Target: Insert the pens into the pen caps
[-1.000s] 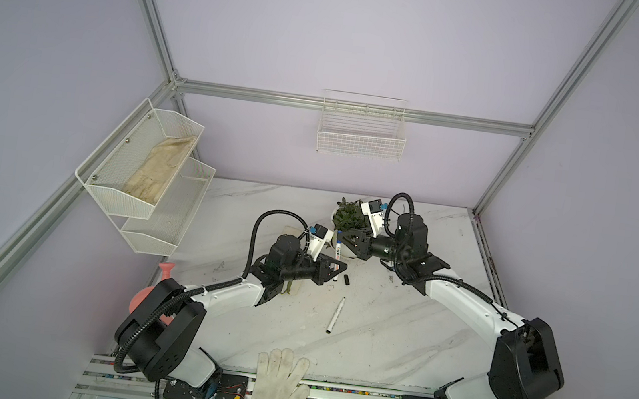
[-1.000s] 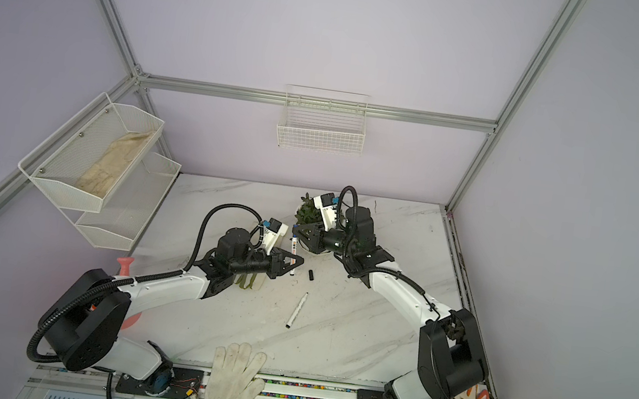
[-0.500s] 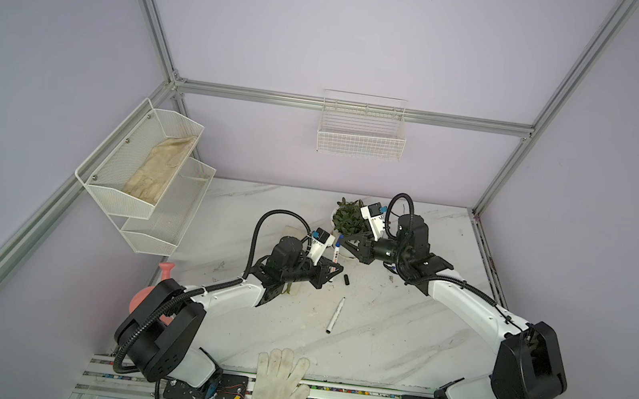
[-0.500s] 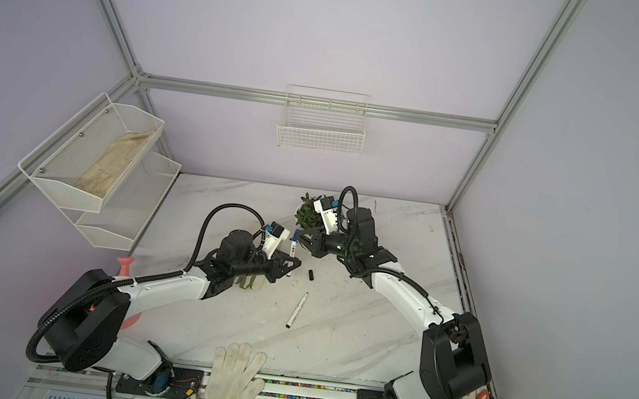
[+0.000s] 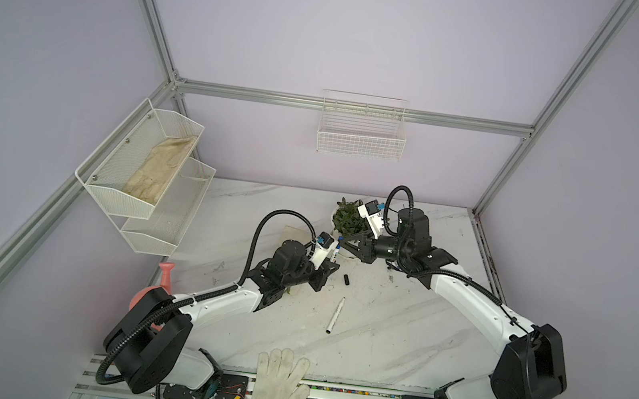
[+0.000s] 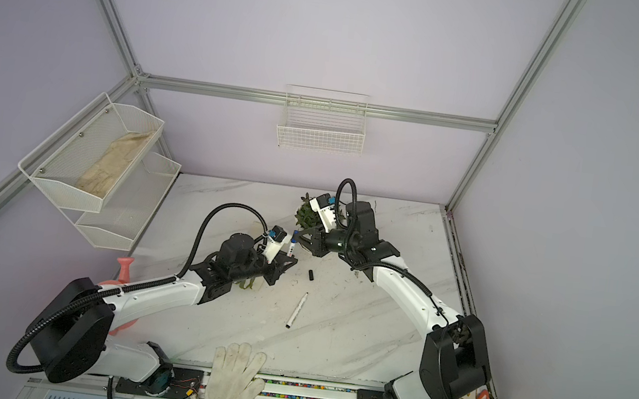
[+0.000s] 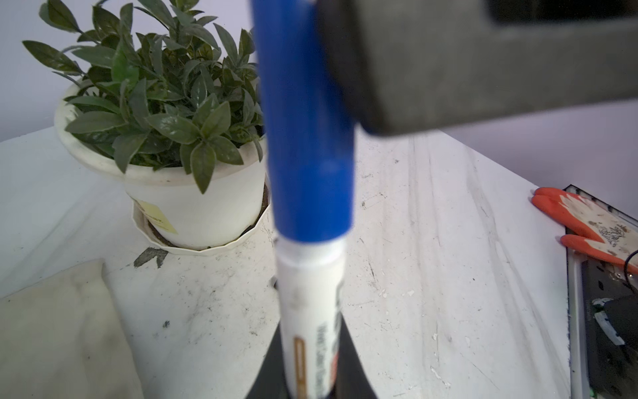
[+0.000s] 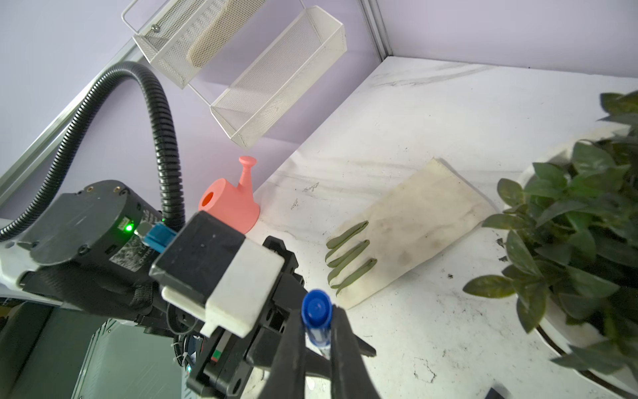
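Observation:
My left gripper (image 7: 309, 362) is shut on a white pen (image 7: 310, 311) and holds it upright above the table. A blue pen cap (image 7: 307, 138) sits over the pen's upper end. My right gripper (image 8: 317, 331) is shut on that blue cap (image 8: 317, 309), one finger (image 7: 448, 62) pressing its side. In both top views the two grippers (image 5: 332, 263) (image 5: 341, 240) meet in front of the plant. Another pen (image 5: 335, 316) (image 6: 297, 310) lies loose on the marble, and a black cap (image 5: 346, 280) (image 6: 310, 275) lies just beyond it.
A potted plant (image 5: 348, 221) stands right behind the grippers. A cloth glove with olive fingers (image 8: 407, 224) lies under the left arm, and a pink watering can (image 8: 231, 207) stands at the left edge. A white glove (image 5: 276, 388) hangs over the front rail. An orange glove (image 7: 580, 224) lies at the right.
Hardly anything differs: both grippers stay joined at the pen and blue cap, and the left wrist has shifted only slightly.

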### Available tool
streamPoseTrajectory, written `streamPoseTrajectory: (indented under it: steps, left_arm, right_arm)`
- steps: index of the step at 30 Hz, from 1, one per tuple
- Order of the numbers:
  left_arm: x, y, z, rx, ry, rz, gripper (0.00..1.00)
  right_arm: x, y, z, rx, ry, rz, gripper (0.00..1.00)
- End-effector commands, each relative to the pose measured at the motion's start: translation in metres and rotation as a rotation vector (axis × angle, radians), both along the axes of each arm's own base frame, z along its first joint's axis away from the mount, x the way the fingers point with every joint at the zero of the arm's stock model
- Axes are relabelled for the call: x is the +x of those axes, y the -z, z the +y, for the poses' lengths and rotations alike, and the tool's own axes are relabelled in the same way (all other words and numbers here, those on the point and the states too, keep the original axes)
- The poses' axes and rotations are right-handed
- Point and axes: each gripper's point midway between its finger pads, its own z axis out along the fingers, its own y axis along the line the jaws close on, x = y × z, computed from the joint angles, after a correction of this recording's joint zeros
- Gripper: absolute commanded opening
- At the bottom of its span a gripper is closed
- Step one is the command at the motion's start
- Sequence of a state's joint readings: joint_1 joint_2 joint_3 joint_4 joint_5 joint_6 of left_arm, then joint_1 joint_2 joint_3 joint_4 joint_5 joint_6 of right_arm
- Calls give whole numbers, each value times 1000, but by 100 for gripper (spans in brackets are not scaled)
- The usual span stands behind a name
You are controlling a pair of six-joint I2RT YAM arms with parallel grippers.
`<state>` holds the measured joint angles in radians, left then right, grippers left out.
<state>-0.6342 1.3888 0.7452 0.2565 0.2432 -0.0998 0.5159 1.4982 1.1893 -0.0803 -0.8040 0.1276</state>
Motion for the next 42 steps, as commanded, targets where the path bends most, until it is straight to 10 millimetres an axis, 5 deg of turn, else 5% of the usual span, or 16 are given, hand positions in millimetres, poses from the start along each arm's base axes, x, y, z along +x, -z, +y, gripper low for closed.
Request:
streamPoseTrajectory:
  steps: [1,14,24,36,42]
  left_arm:
    - [14,-81,-5,-94,-23,-236,0]
    - [11,-80,-14,-95,5,-242,0]
    - [5,-68,-16,-113,11,-224,0]
    - [3,-53,-15,-109,14,-191,0]
    - [4,-52,-16,-121,11,-187,0]
  right_arm:
    - [-22,24,1,-82,-79,76,0]
    - [-23,21,-3,-104,-71,47,0]
    - [2,-2,-17,-104,34,-43,37]
    - [2,-52,-21,-39,49,-151,43]
    - [4,-48,-18,-19,51,-124,43]
